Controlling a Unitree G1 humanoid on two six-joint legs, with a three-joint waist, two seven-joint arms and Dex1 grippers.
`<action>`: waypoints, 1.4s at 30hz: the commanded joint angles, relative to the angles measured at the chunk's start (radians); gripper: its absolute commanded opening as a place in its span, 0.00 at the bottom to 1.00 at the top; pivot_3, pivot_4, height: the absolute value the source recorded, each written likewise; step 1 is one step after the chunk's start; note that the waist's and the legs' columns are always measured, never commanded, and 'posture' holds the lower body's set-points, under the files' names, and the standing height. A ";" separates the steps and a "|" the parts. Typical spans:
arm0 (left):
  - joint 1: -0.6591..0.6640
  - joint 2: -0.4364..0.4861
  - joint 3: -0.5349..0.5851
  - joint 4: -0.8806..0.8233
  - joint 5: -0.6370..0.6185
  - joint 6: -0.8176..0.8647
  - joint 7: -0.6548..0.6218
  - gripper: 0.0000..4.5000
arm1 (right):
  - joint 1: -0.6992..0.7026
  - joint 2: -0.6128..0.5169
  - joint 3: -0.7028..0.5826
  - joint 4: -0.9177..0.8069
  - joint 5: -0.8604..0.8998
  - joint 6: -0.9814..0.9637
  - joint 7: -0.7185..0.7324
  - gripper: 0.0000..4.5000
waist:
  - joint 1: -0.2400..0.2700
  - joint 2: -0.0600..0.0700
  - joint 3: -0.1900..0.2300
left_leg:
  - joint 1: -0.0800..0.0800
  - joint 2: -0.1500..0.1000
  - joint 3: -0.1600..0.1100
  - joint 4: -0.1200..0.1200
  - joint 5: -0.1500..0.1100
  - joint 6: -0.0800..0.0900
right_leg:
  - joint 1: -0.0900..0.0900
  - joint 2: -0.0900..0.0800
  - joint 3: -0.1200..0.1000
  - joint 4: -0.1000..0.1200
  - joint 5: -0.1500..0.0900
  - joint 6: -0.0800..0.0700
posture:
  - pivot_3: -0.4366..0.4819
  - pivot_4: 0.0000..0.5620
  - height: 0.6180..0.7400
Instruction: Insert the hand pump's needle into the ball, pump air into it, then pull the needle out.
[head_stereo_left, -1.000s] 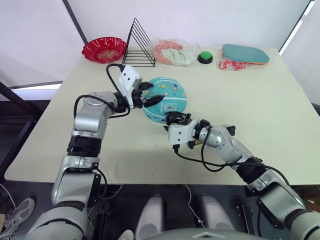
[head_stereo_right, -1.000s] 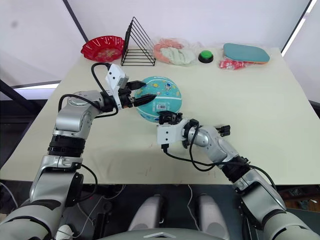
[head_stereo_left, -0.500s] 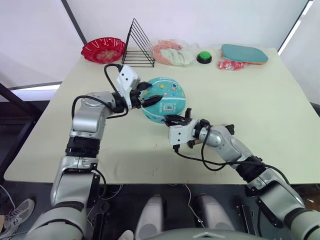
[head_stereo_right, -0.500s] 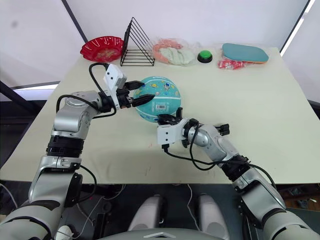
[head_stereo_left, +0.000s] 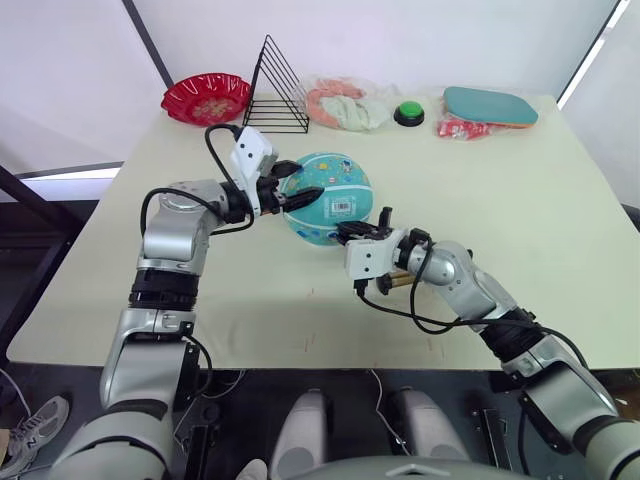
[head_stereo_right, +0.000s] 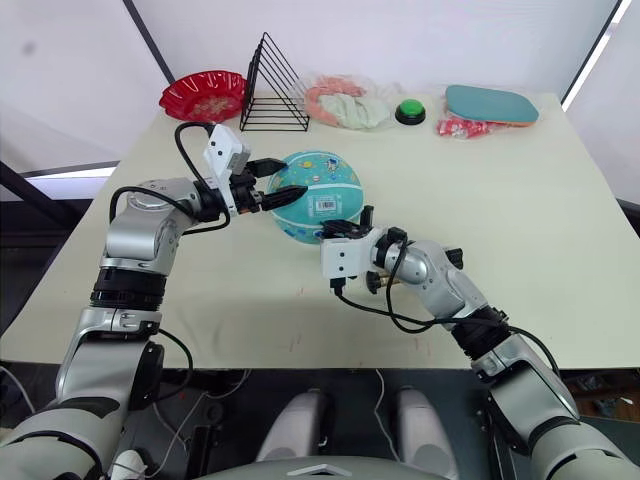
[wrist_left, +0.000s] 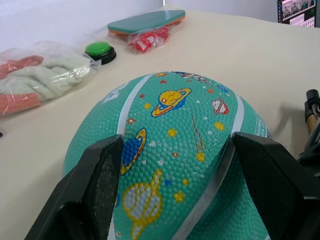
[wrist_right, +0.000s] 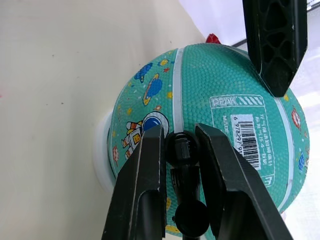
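The left gripper (wrist_left: 170, 190) hugs the ball (wrist_left: 175, 150) — jaws spread wide. The right gripper (wrist_right: 179, 150) pinches the hand pump (wrist_right: 182, 150) hose end — right against the ball.

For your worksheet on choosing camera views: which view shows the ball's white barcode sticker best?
The right wrist view: the barcode sticker faces it, bars and printing clear on the ball. Both eye views show it as a small white patch. The left wrist view shows the ball's printed top instead.

- Teal ball (head_stereo_left: 330, 197) with white seams, cartoon planet and astronaut prints and a white barcode sticker; sat on a low white ring on the table, sticker facing the front edge.
- Pump's (head_stereo_left: 400, 281) amber barrel glimpsed just in front of the ball; black hose end (wrist_right: 183, 150) pressed against the ball's surface.
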 joint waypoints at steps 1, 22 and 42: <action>-0.022 0.002 -0.002 0.003 0.002 -0.012 -0.012 0.82 | -0.044 0.034 -0.055 -0.065 0.054 0.024 0.001 0.09 | -0.002 0.000 0.000 | 0.000 0.000 0.000 0.000 0.000 0.000 | 0.000 0.000 0.000 0.000 0.000 0.000 | 0.48 0.27 1.00; 0.041 0.003 -0.023 0.004 0.053 -0.029 0.028 0.82 | -0.042 0.037 -0.051 -0.075 0.097 0.050 0.086 0.09 | -0.019 0.000 0.000 | 0.000 0.000 0.000 0.000 0.000 0.000 | -0.001 0.000 0.000 0.000 0.000 0.000 | 0.48 0.27 1.00; 0.078 -0.044 -0.081 0.080 0.145 -0.058 0.145 0.82 | 0.035 -0.029 -0.037 -0.075 0.025 -0.155 -0.024 0.09 | 0.009 0.000 0.000 | 0.000 -0.001 0.000 0.000 0.000 0.000 | 0.001 -0.001 0.000 0.000 0.000 0.000 | 0.48 0.27 1.00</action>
